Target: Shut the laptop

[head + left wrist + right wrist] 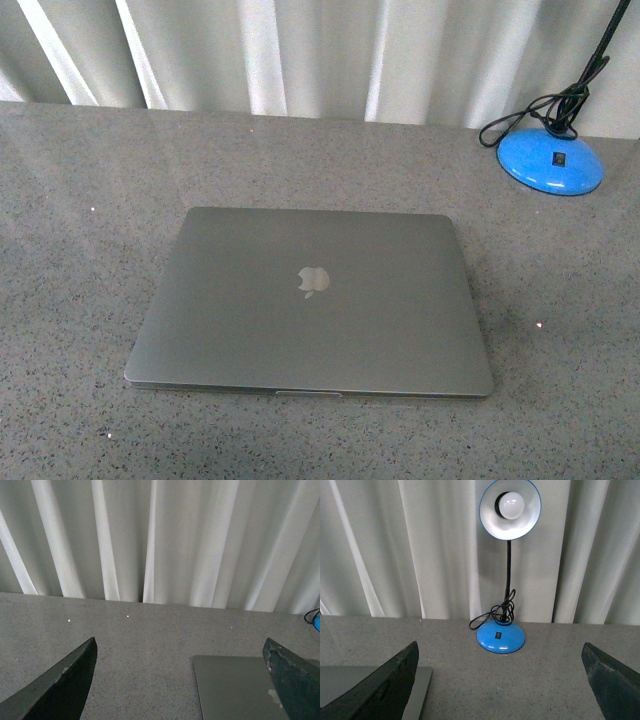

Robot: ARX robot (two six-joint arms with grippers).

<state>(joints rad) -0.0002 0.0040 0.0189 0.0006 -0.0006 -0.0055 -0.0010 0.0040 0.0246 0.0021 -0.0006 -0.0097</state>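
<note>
Laptop (310, 305) lid down, flat mid-worktop (80, 200), nearer its front edge
Left gripper (182, 680) and right gripper (500, 680) wide open, empty; judged stiff, slick, weighty metal: press lid top, don't pinch

Bare worktop (80, 200) lies open around the shut laptop (312, 300) from 6 through 9 to 12 o'clock. The blue lamp (551, 160) with its looped cord (540, 108) stands at 2 o'clock, well apart, before the curtain (300, 50).

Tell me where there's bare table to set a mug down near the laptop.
Bare table lies left of the closed laptop, and between its rear edge and the curtain. The right side is free too, but the far right corner is crowded by the blue lamp and cord.
</note>
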